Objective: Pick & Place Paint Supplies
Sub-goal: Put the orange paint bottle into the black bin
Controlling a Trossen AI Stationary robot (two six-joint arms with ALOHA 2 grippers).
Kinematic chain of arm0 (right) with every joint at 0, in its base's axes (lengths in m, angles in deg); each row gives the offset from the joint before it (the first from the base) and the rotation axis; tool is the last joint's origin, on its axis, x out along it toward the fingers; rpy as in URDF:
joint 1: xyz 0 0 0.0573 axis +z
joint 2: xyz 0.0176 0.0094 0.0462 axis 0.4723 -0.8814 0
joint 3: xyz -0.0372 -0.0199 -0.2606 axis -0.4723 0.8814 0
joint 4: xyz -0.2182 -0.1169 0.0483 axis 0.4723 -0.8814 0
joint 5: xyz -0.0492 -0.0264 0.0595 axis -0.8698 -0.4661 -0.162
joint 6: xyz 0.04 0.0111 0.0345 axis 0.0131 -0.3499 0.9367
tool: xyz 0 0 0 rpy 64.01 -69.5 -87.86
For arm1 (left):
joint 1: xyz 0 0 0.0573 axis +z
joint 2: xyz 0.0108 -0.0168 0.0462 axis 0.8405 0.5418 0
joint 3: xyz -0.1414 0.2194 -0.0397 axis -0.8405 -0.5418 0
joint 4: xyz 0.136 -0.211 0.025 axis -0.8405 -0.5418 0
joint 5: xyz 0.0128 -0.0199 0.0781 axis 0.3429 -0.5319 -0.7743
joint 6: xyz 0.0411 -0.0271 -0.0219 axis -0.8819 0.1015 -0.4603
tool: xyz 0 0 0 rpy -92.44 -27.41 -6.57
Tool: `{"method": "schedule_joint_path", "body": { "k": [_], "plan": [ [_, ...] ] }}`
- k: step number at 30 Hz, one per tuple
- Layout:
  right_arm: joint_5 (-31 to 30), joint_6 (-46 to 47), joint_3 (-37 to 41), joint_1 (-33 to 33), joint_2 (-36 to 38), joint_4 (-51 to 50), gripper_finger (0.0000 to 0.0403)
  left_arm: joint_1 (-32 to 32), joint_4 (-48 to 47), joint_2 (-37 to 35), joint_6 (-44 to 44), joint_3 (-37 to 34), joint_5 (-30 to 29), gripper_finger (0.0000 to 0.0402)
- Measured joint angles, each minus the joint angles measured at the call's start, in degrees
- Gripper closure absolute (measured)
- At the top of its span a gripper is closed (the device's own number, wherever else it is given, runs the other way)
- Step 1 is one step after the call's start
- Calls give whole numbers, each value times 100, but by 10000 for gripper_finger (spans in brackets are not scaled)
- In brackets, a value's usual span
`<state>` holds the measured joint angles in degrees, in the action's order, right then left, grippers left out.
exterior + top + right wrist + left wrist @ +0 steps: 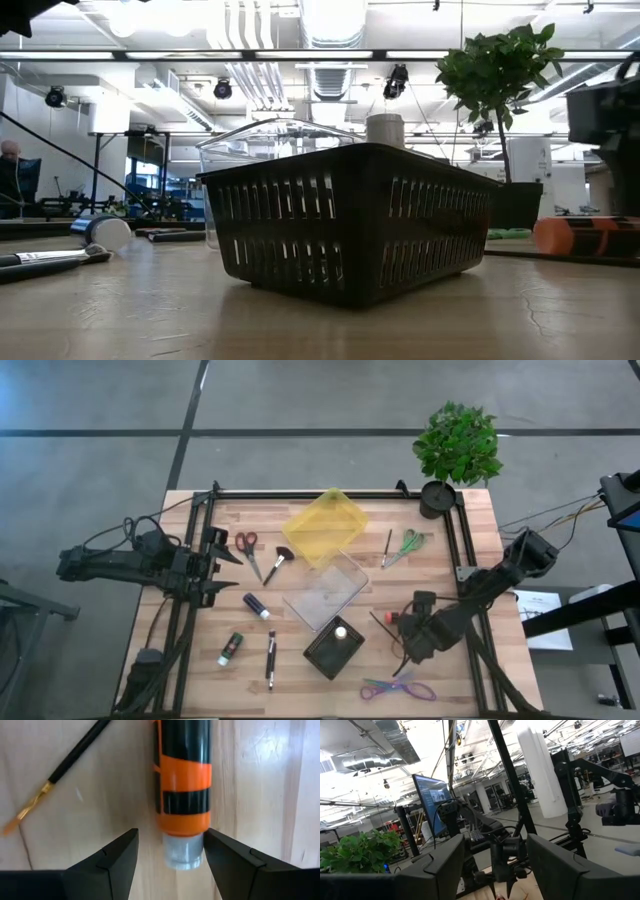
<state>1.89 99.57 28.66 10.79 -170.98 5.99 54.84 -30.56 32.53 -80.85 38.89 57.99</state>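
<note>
Our right gripper (170,855) is low over the table with fingers (107,862) spread wide, straddling the cap end of the orange-red paint bottle (182,795). The bottle lies flat on the wood, running lengthwise straight ahead from between the fingertips, cap nearest them. No contact yet as far as we can see, so nothing is held. We read this as lining up for a sideways pinch near the cap. A thin brush (55,775) lies beyond the left-hand finger, angled away, clear of the closing path.

The black basket (333,647) sits just beside the gripper, one white-capped bottle (341,631) already standing in it, so that looks like our drop target.

Our left gripper (495,865) waits raised at the table's left edge, pointing out into the room, fingers (440,867) parted and empty. The dark blue bottle (256,606) and green bottle (231,649) lie on the table on its side.
</note>
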Motion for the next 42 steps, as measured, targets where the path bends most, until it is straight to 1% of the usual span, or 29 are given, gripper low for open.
{"method": "schedule_joint_path", "body": {
  "k": [4, 7, 12, 15, 24, 29, 31, 33, 35, 37, 39, 42],
  "plan": [
    [39, -54, 26, -118, 4, 72, 182, 0, 0, 0, 0, 0, 0, 181],
    [155, -61, 66, -133, 4, 156, 195, 0, 0, 0, 0, 0, 0, 181],
    [416, 32, 135, -126, 7, 244, 254, 0, 0, 0, 0, 0, 0, 181],
    [434, 12, 147, -126, 11, 350, 288, -2, 0, 0, 0, 0, 0, 181],
    [456, 115, 132, -126, 68, 577, 290, -2, -16, -2, -46, 0, 0, 181],
    [431, 210, -25, -109, 381, 597, 290, -1, -62, -2, -348, 0, -1, 181],
    [275, 234, -101, -76, 564, 585, 290, -2, -140, 8, -485, 0, -1, 181],
    [-11, 238, -226, -35, 790, 609, 290, -3, -170, 74, -667, -6, 0, 181],
    [-327, 145, -325, 7, 1000, 835, 290, -38, -83, 165, -942, -98, 0, 181],
    [-617, -156, -378, 16, 1193, 1360, 290, -99, 199, 340, -1155, -177, 2, 181],
    [-850, -558, -423, 13, 1368, 2091, 290, -169, 536, 549, -1196, -199, 2, 181],
    [-1082, -1190, -485, -17, 1481, 3025, 290, -321, 981, 894, -1235, -162, 0, 181]
  ]
}}
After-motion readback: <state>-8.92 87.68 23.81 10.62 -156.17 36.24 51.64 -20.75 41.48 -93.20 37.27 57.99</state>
